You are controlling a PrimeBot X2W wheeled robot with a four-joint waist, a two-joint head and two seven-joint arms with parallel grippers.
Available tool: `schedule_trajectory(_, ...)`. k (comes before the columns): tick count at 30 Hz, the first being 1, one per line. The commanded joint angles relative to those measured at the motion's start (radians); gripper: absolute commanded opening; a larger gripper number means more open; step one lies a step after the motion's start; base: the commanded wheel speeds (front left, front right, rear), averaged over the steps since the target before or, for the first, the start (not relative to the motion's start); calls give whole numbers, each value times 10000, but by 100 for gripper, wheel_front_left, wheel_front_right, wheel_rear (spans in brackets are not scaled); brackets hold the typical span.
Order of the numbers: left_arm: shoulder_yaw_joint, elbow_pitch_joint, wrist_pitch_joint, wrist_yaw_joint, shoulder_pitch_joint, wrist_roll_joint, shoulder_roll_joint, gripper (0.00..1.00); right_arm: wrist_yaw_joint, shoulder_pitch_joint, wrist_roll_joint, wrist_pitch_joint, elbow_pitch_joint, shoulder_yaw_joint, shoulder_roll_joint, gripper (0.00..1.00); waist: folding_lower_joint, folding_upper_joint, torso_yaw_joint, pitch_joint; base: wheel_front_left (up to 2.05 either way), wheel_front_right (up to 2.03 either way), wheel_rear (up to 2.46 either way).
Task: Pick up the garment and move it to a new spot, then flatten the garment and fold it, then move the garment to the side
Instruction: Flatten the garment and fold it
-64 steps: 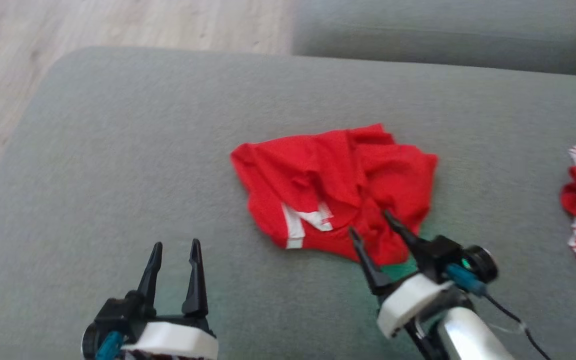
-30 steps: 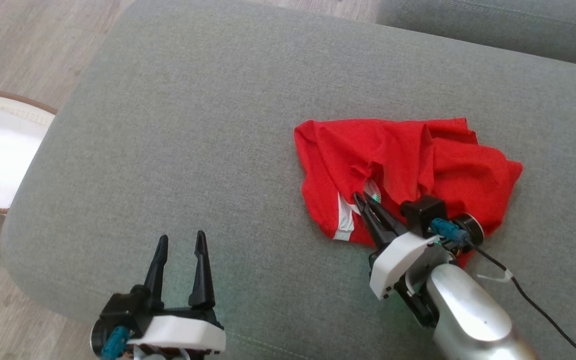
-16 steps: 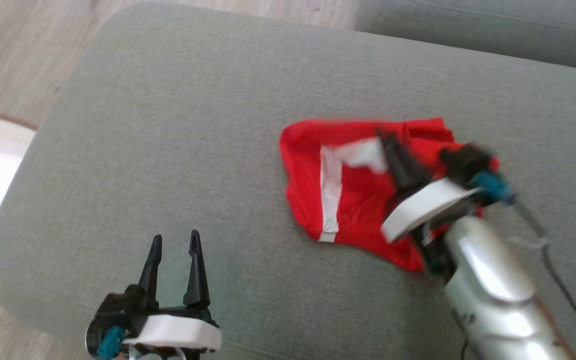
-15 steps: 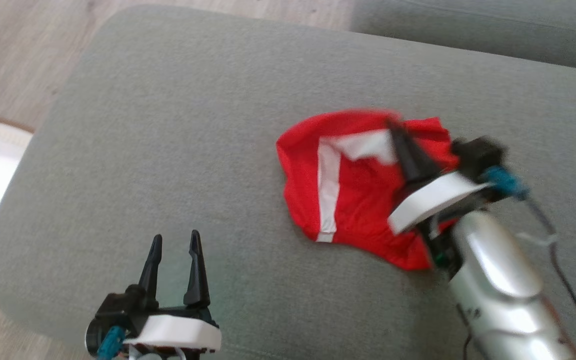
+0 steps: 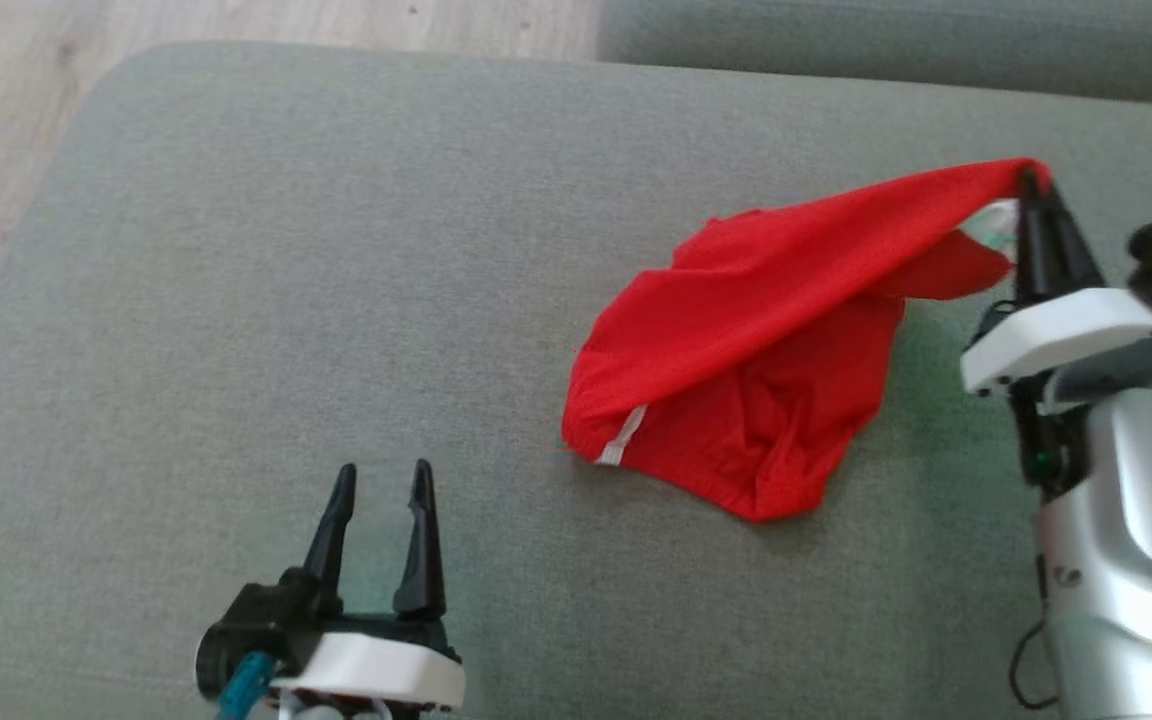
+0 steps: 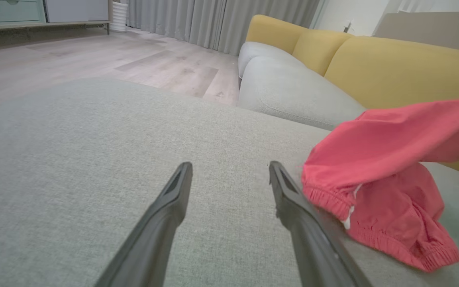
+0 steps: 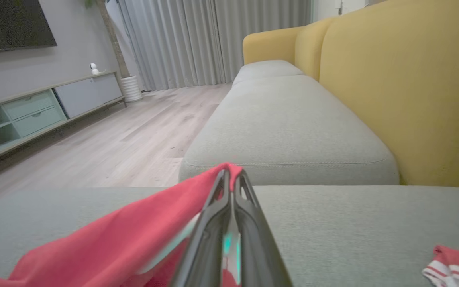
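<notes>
on the grey sofa seat (image 5: 286, 250), right of middle: the red shorts (image 5: 736, 400). my right claw (image 5: 1029, 180) is pinched tight on one edge of them, held high; the cloth slopes from there down to a heap resting on the seat. my left claw (image 5: 384, 470) hangs spread apart, holding nothing, over bare seat well apart from the shorts. cloth looks light, thin, limp; i expect it to drape and slide, not tear. the gathered edge (image 6: 325, 197) at the low end is probably the firmest second hold. room: wide bare seat to my left. another red and white piece (image 7: 452, 265) lies to the right, yellow backrest (image 7: 397, 87) beyond; keep clear of both.
</notes>
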Motion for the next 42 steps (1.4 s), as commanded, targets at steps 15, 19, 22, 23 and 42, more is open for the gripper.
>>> schedule_trajectory(15,-634,429,-46,-415,-1032,113,-348,100,-7,1404,-165,290,-989,-751,68,0,0,0,-564,98,0,0,0)
schedule_trajectory(19,-568,469,-58,-388,-1008,106,-302,100,-7,1848,-232,96,-476,-890,69,41,0,0,-571,39,0,0,0)
schedule_trajectory(22,-513,468,-64,-368,-976,98,-252,100,-7,2038,-242,-197,-70,-903,70,100,0,0,-586,-17,0,0,0)
schedule_trajectory(23,-496,468,-66,-357,-959,95,-236,100,-7,2083,-260,-294,38,-892,70,100,0,0,-601,-49,0,0,0)
schedule_trajectory(42,-979,1848,384,-877,-1379,-155,-240,100,-7,3284,300,-767,-3088,85,71,100,0,0,-2191,147,0,0,0)
